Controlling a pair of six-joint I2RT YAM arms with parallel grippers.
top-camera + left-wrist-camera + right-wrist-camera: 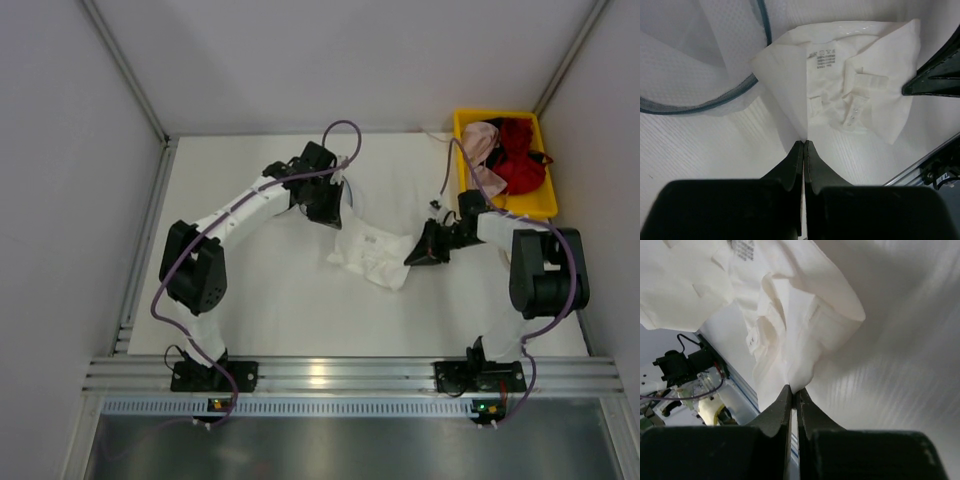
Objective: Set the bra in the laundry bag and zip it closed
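Note:
The white bra (368,255) lies crumpled on the table between my arms, its printed label facing up (840,85). My left gripper (335,222) is shut on the bra's far-left edge, and a fold runs right into its closed tips (804,143). My right gripper (410,258) is shut on a fold at the bra's right edge (794,388), where the fabric (790,315) bunches up from the tips. The mesh laundry bag (685,65), with a thin dark rim, lies just beside the bra by my left gripper. It is barely visible from above.
A yellow bin (546,206) at the back right holds a pink garment (482,145) and a red garment (520,165). Grey walls close in the table on three sides. The metal rail (320,375) runs along the near edge.

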